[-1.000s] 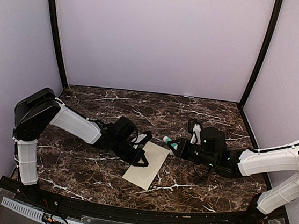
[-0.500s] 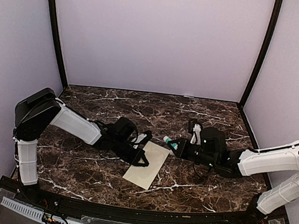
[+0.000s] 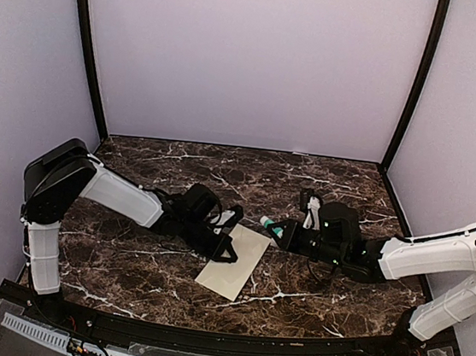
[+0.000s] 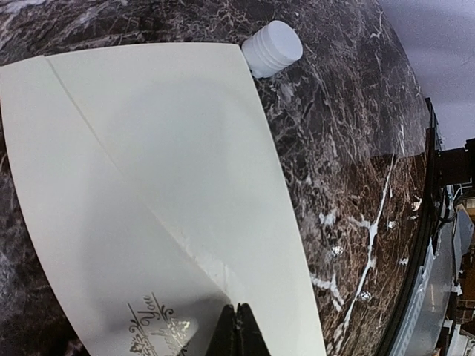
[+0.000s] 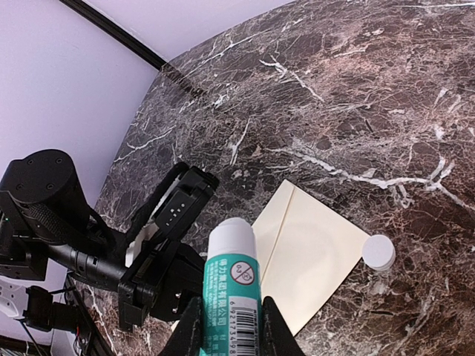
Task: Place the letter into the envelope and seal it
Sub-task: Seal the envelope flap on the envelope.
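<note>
The step in hand looks like the sealing. The long cream-yellow paper envelope (image 3: 236,268) lies flat on the dark marble-patterned tabletop (image 3: 125,264) between the arms, with its pointed triangular flap (image 4: 126,245) folded down. The left gripper (image 4: 237,328), jaws pressed together, bears down on the flap's point beside a faint gold emblem (image 4: 152,334).

The plain whitish letter shows nowhere apart from the envelope. It is probably inside, though that cannot be confirmed.

The right gripper (image 5: 230,330) hovers near the envelope's far corner, pinching an uncapped teal-and-white glue stick (image 5: 231,274). The small round white cap (image 5: 378,252) stands just beside that corner.

Whether glue already lies under the flap cannot be told. If it does, the next move calls for pressing along the flap's edges. If not, the left tips must lift so the stick can reach underneath.
</note>
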### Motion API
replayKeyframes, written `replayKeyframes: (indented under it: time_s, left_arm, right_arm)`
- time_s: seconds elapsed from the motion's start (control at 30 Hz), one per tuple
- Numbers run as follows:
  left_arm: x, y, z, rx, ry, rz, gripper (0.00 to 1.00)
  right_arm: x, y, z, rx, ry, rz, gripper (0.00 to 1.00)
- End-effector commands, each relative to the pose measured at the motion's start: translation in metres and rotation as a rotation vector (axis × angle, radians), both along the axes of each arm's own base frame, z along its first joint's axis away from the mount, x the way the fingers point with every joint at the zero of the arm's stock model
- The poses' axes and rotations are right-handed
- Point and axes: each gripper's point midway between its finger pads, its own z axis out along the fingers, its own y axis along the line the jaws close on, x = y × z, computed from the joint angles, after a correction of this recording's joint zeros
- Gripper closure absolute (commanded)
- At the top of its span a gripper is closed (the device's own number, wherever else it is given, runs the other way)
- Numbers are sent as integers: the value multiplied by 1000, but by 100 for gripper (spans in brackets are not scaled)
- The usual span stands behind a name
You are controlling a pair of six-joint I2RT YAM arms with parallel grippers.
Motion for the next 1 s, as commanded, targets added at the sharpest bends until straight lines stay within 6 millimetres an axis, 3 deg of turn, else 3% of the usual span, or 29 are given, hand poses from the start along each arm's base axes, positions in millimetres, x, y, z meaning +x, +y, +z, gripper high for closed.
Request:
replayKeyframes:
  time_s: [0.0, 0.27, 0.67, 0.97]
  left_arm:
    - [8, -9, 16, -29, -34, -6, 100]
    - [12, -13, 19, -37, -49, -5, 100]
    - [0, 1, -29, 42, 23, 2, 100]
    - [-6, 15, -42, 99, 39, 15, 100]
  right_arm:
    - [0, 6, 10, 34, -28, 6, 81]
    - [0, 5, 10, 31, -28, 3, 81]
    - [-1, 3, 10, 33, -29, 1, 81]
    - [-1, 0, 13, 39, -36, -8, 81]
